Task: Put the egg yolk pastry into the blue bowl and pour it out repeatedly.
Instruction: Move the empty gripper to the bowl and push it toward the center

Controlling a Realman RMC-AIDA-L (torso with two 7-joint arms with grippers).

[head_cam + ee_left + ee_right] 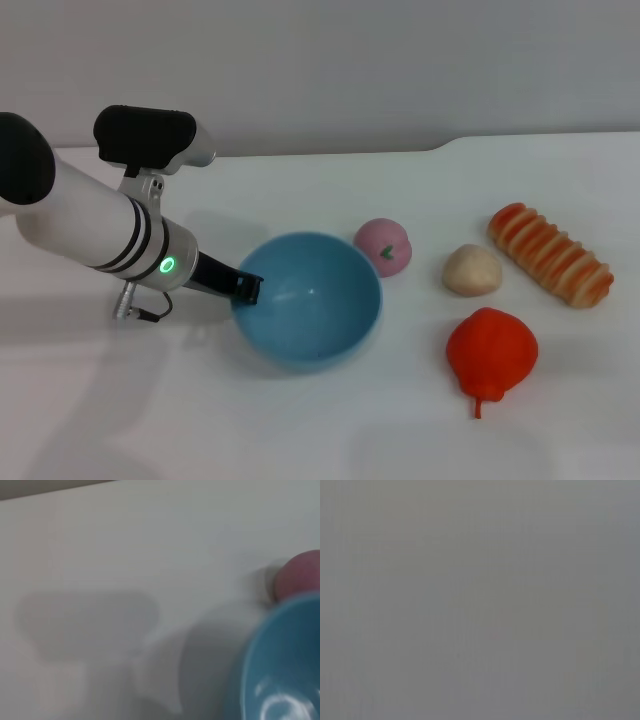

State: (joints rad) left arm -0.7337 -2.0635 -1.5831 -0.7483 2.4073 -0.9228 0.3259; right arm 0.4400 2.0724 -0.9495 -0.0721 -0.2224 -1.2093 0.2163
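The blue bowl [312,305] sits on the white table, centre-left, and nothing lies inside it. My left gripper [246,288] reaches in from the left and is closing on the bowl's left rim. In the left wrist view the blue bowl [282,667] fills one corner, with the pink ball [300,580] just beyond it. The egg yolk pastry [471,270], a pale beige dome, lies on the table to the right of the bowl and apart from it. My right gripper is out of view; its wrist view shows only flat grey.
A pink ball with a green mark [384,245] lies close to the bowl's far right rim. A long ridged orange bread [550,254] lies at the far right. A red pear-shaped fruit [490,355] sits right of the bowl, near the front.
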